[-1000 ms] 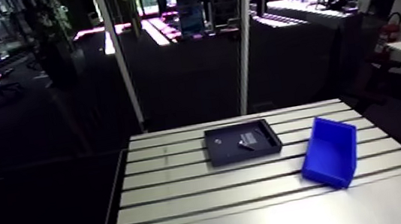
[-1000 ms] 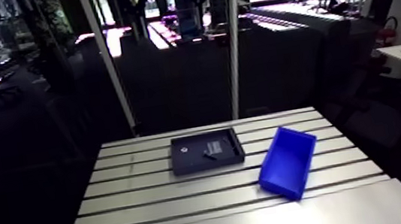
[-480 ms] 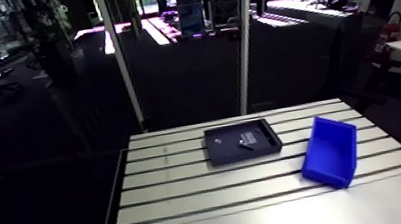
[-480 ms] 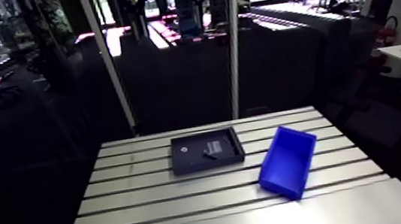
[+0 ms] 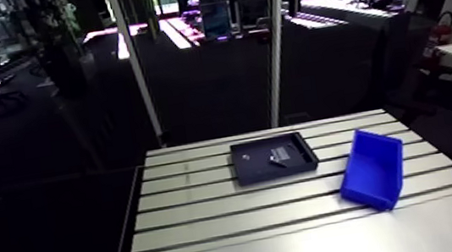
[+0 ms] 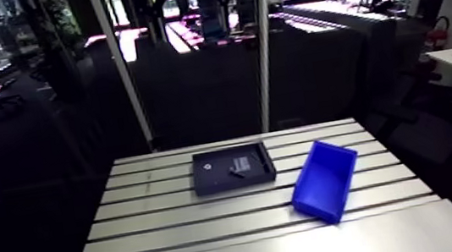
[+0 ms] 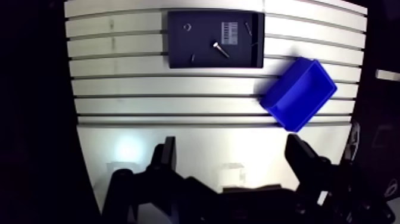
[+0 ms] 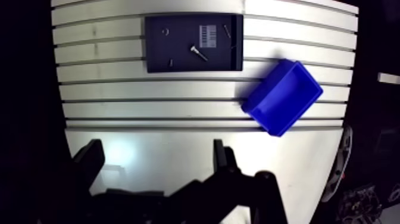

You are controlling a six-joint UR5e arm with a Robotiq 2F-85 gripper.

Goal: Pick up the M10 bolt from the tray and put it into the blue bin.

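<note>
Two things matter in the arm view: the dark tray (image 5: 248, 167) on the far part of the slotted table (image 5: 210, 228), and the blue bin (image 5: 371, 170) to its right and nearer. The M10 bolt (image 5: 276, 164) lies in the tray's right half, untouched.

In the wrist view the gripper (image 7: 234, 158) hangs high over the table's near part, its fingers wide apart and empty, with tray and bolt well ahead of it. By my reading the approach is the step in hand. The next move calls for travel out over the bolt, a turn to straddle its slanted shank, then descent.
</note>
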